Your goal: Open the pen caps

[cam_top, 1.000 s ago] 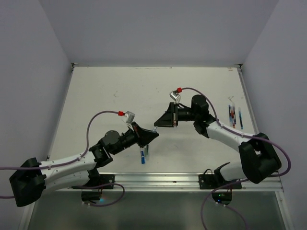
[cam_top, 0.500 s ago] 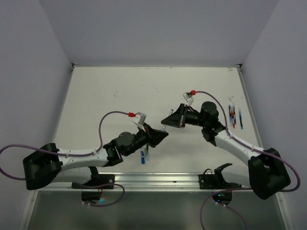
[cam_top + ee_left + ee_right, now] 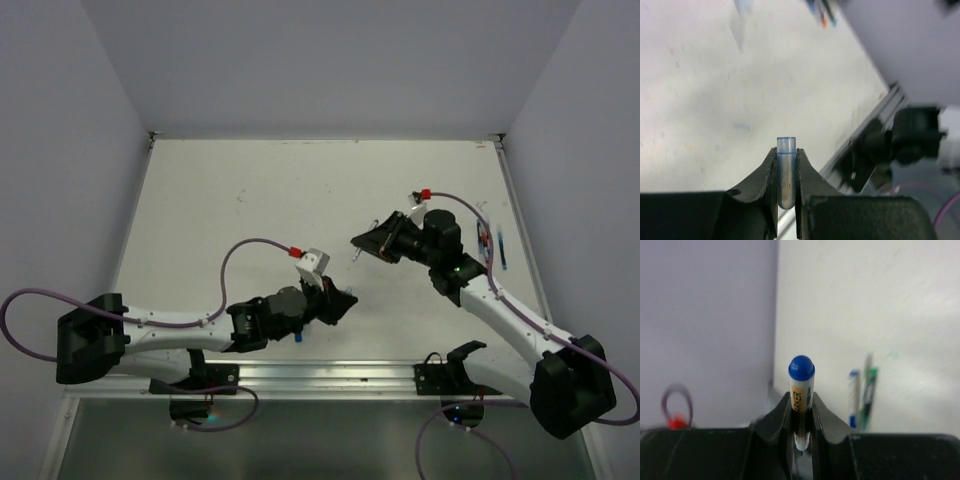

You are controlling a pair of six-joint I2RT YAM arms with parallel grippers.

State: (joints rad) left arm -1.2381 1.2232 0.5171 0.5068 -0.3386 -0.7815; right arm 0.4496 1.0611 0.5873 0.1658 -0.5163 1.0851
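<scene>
The clear tube-shaped plastic cap with a blue rim (image 3: pixel 786 172) is clamped upright between the fingers of the left gripper (image 3: pixel 786 153), above the white table (image 3: pixel 700 100). The white-barrelled pen with a blue rounded end (image 3: pixel 801 371) is clamped in the right gripper (image 3: pixel 801 396). Only the right wrist view shows its yellow label. Three blurred pens (image 3: pixel 854 400) lie on the table behind it. In the top view the cap can only just be made out. One second ago the grippers met at the table centre; now they are a little apart.
</scene>
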